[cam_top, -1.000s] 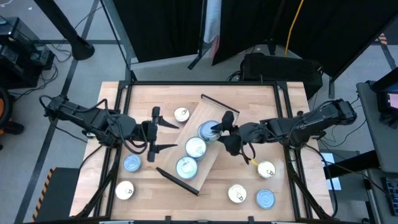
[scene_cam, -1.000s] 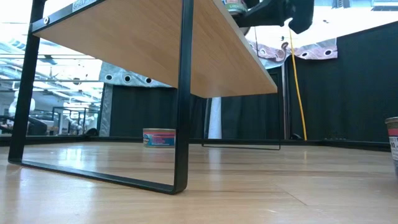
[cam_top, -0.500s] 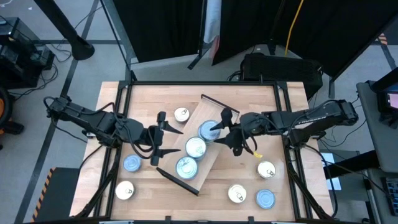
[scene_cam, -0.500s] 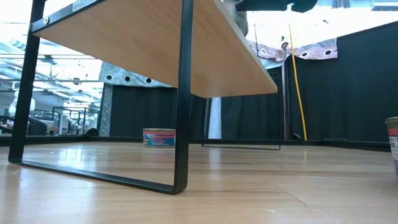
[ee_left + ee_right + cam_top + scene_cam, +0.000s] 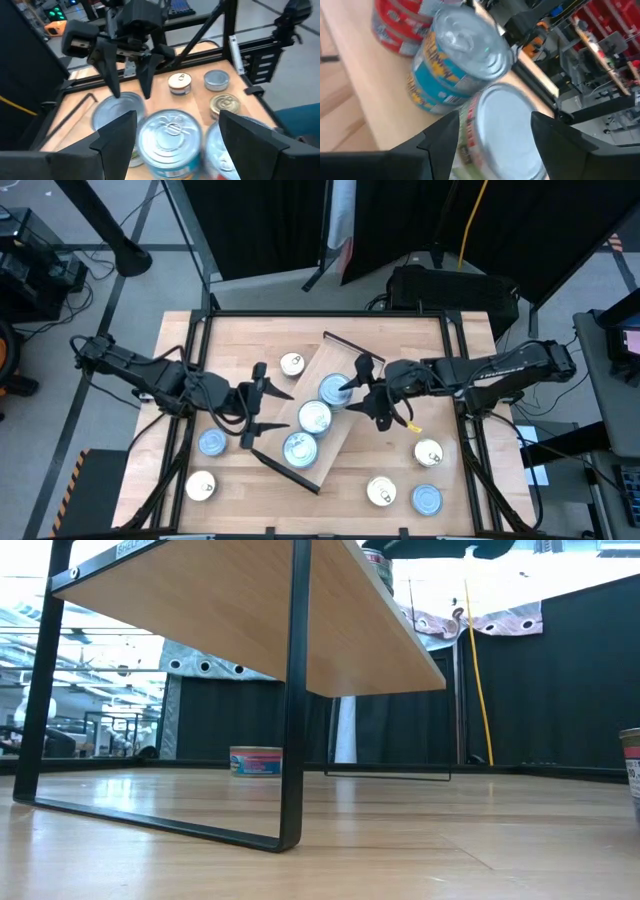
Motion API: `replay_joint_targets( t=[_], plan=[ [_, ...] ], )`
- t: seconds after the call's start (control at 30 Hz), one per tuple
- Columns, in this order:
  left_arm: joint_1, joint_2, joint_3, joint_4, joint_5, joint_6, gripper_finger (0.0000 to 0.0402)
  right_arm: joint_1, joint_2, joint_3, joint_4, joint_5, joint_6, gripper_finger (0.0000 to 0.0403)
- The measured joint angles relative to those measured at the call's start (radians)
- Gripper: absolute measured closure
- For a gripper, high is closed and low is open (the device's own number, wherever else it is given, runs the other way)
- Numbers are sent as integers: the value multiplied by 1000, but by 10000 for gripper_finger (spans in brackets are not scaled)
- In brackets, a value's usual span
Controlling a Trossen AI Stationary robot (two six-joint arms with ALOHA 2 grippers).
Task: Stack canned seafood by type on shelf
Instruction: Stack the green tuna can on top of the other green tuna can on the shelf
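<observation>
The shelf (image 5: 345, 360) is a light board on dark legs, lying slantwise at mid-table. Three stacks of canned seafood stand on it: far (image 5: 335, 390), middle (image 5: 314, 417) and near (image 5: 298, 448). My right gripper (image 5: 358, 392) hangs open just over the far stack's silver-topped tin (image 5: 505, 130). Its fingers stand above the tin's top, one over it and the other by its edge, as the left wrist view (image 5: 131, 92) shows. My left gripper (image 5: 268, 408) is open beside the shelf's left edge, level with the middle stack (image 5: 170, 137).
Loose tins lie on the table: a gold-topped one (image 5: 292, 363) beyond my left gripper, two at the near left (image 5: 211, 443) (image 5: 201, 485), and three at the near right (image 5: 428, 452) (image 5: 380, 492) (image 5: 427, 499). A black frame rail (image 5: 330, 315) edges the table.
My right gripper has risen a little off the far stack and rolled about its own axis. Its fingers stay as far apart as before. The tins on the shelf have kept still.
</observation>
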Motion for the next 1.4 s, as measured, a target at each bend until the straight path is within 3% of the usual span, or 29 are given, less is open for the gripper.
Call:
replay_joint_targets(
  t=[0.17, 0.5, 0.63, 0.73, 1.03, 1.23, 1.4],
  plan=[
    [-15, 0, 0, 0, 10, -32, 120, 1, 10, 0, -29, 51, -21, 165],
    [-61, 0, 0, -36, 8, -160, 120, 46, -13, 0, -27, 53, -6, 165],
    [-98, 4, 0, -158, 5, -356, 120, 100, -57, 0, -50, 59, 102, 165],
    [-147, 19, 0, -274, -54, -560, 120, 161, -106, 0, -89, 130, 232, 165],
    [-322, 122, -1, -726, -155, -1214, 120, 368, -199, 0, -278, 200, 771, 165],
    [-437, 163, -1, -844, -159, -1447, 121, 491, -156, 0, -343, 201, 1026, 165],
    [-536, 197, -2, -961, -156, -1635, 132, 553, -92, 0, -316, 217, 1109, 165]
  ],
)
